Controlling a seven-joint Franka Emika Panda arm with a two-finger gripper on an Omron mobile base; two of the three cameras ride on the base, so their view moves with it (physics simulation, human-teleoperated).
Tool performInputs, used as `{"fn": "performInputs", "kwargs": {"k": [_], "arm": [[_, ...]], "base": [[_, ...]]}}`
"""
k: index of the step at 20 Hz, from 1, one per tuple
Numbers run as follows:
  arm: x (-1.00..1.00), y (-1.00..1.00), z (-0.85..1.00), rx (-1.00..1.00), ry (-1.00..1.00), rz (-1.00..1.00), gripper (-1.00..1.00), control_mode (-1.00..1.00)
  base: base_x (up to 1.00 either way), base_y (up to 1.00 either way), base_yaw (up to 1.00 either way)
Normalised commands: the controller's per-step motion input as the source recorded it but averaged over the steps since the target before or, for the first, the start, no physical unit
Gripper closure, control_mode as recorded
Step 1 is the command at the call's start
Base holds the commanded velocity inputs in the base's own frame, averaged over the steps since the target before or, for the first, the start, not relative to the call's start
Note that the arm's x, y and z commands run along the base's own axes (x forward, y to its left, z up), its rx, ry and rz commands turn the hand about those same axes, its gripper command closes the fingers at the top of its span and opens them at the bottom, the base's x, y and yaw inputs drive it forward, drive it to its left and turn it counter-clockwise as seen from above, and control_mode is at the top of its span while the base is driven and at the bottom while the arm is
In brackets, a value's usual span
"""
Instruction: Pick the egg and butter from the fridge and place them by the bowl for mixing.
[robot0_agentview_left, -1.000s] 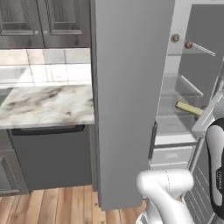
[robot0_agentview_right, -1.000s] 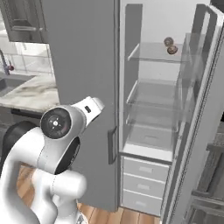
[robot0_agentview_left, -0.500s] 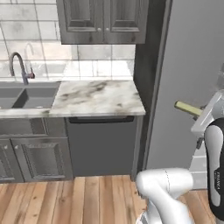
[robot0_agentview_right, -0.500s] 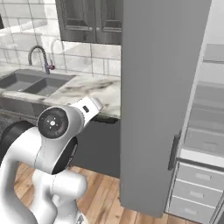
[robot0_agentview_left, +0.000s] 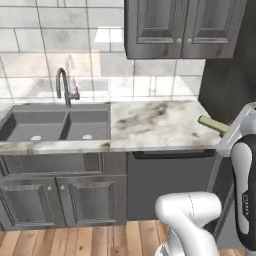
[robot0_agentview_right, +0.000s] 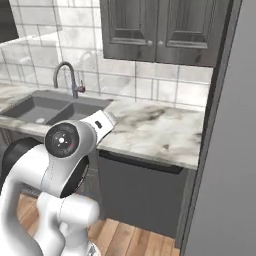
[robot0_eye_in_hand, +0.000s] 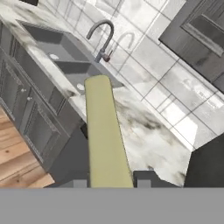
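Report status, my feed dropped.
Gripper shut on butter. Facing marble counter beside sink. Nothing in the way.

We see the counter (robot0_agentview_left: 155, 125) running along the tiled wall, with the sink (robot0_agentview_left: 55, 125) set into its left part and the faucet (robot0_agentview_left: 64, 87) behind it. Cabinets (robot0_agentview_left: 182, 27) hang above the counter's right part. At the right, our claw (robot0_eye_in_hand: 109, 181) holds the butter (robot0_eye_in_hand: 105, 131) over the counter's right edge, beside the fridge (robot0_agentview_right: 225, 165).
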Motion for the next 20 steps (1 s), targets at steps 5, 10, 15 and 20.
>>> {"fn": "performInputs", "kwargs": {"k": [5, 10, 15, 20], "arm": [[0.00, 0.00, 0.00, 0.00, 0.00, 0.00, 1.00, 1.00], [0.00, 0.00, 0.00, 0.00, 0.00, 0.00, 1.00, 1.00], [0.00, 0.00, 0.00, 0.00, 0.00, 0.00, 1.00, 1.00], [0.00, 0.00, 0.00, 0.00, 0.00, 0.00, 1.00, 1.00]], "base": [[0.00, 1.00, 0.00], [0.00, 1.00, 0.00], [0.07, 1.00, 0.00], [0.07, 1.00, 0.00]]}}
